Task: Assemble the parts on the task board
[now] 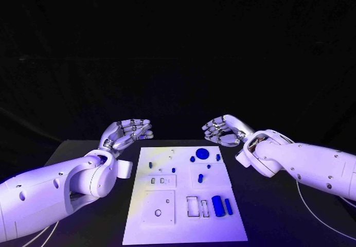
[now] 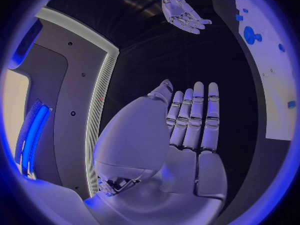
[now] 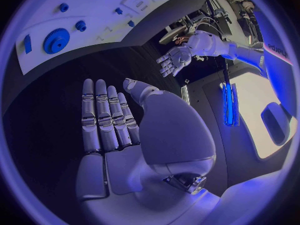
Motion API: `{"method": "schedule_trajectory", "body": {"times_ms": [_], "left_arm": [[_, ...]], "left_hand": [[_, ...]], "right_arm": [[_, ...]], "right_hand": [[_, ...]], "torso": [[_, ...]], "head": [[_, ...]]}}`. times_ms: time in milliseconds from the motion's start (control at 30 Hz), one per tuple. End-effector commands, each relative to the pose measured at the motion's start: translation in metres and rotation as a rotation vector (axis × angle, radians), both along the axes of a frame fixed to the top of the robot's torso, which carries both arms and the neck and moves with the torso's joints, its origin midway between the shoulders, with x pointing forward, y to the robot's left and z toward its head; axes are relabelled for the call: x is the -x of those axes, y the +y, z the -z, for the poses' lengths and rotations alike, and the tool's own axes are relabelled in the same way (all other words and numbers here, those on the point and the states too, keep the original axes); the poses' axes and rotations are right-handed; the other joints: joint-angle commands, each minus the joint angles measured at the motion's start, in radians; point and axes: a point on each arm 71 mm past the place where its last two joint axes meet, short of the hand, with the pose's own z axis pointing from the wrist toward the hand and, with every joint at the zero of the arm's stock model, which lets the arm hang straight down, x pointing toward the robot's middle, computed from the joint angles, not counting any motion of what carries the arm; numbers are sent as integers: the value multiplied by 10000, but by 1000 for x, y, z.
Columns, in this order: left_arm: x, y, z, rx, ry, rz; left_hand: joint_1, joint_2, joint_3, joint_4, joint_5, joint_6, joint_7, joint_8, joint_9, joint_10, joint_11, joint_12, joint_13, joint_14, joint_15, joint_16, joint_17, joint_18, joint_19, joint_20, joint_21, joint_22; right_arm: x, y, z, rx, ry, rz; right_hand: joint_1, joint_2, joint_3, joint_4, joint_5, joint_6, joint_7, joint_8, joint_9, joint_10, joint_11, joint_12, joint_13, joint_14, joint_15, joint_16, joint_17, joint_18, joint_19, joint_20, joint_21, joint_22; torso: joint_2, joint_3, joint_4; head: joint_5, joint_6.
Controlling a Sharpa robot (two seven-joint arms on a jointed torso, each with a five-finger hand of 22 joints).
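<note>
The board (image 1: 185, 198) lies flat in the middle of the black desk (image 1: 274, 216). At its near end a blue cylinder (image 1: 217, 205) lies beside a slimmer blue pin (image 1: 228, 206). Past the middle sits a small blue peg (image 1: 200, 178), and at the far end a round blue gear (image 1: 201, 152). Beyond the board's far corners both hands hover above the desk, apart from the board: the left hand (image 1: 127, 133) and the right hand (image 1: 223, 130), each empty with fingers loosely spread.

White task board (image 1: 185, 226); blue parts (image 1: 217, 205); black table (image 1: 267, 216); silver fingers (image 2: 199, 110).
</note>
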Motion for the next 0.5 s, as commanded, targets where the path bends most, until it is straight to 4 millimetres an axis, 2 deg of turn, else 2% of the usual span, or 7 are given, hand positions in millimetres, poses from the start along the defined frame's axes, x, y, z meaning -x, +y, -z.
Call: {"method": "schedule_trajectory", "body": {"times_ms": [33,133,167,233,300,433,500], "left_arm": [[8,-8,-8,160,-31,845],[15,-10,-13,356,-16,1125],[18,-11,-15,419,-16,1224],[22,-12,-18,501,-21,1352],[26,-12,-22,579,-40,1472],[31,-13,-27,668,-107,1608],[33,-13,-30,692,-140,1644]], "left_hand": [[6,-125,86,26,36,82,18,-17,-11,95,-11,-86,9,-19,7,-37,22,182,58,3,23,-17],[-31,-196,163,63,36,65,49,-57,-32,107,16,-170,1,-150,47,-129,40,171,17,19,-15,-49],[-31,-196,163,63,36,65,49,-57,-32,107,16,-170,1,-150,47,-129,40,171,17,19,-15,-49],[-64,-231,198,88,35,53,68,-80,-43,103,33,-219,0,-197,67,-165,55,169,1,30,-33,-66],[-82,-257,229,102,35,41,81,-99,-53,99,47,-258,0,-251,85,-204,65,173,3,35,-38,-75],[-90,-275,254,107,36,29,91,-115,-60,93,56,-287,0,-285,97,-230,73,176,13,37,-37,-80],[-90,-275,254,107,36,29,91,-115,-60,93,56,-287,0,-285,97,-230,73,176,13,37,-37,-80]], "right_arm": [[-2,7,1,2627,-271,-478],[-4,12,-2,3466,-540,-560],[-5,14,-3,3753,-655,-586],[-5,17,-5,4179,-858,-624],[-5,22,-8,4648,-1132,-641],[-7,29,-11,5391,-1478,-643],[-7,32,-11,5681,-1546,-649]], "right_hand": [[-141,-330,-7,-140,3,838,-347,226,199,1317,-471,50,117,1735,-657,768,971,167,1398,-704,1683,953],[-225,-443,15,-129,61,979,-450,224,285,1585,-611,10,189,2285,-843,1127,1511,161,1612,-892,2386,1427],[-262,-487,66,-113,66,1041,-509,217,335,1699,-709,-1,240,2738,-959,1478,1923,163,1851,-1003,2850,1730],[-294,-547,95,-105,56,1023,-518,182,355,1723,-725,-12,267,3089,-1038,1768,2212,183,1988,-1072,3119,1910],[-380,-672,249,-55,85,1082,-591,152,445,1843,-819,5,407,3645,-1173,2647,3074,160,2341,-1198,3910,2510],[-594,-882,535,96,94,996,-545,45,606,1380,-766,-57,575,3806,-1151,4042,4402,-370,3472,-1221,7125,6542],[-649,-947,628,144,77,965,-544,29,685,1195,-738,-22,638,3841,-1127,5006,5266,-527,3796,-1200,8071,7763]], "torso": [[352,-69,50],[512,-96,65],[556,-100,70],[643,-114,77],[731,-123,79],[919,-139,92],[964,-141,100]], "head": [[-76,10],[-116,8],[-123,-11],[-141,-17],[-159,-24],[-215,-5],[-235,-8]]}}
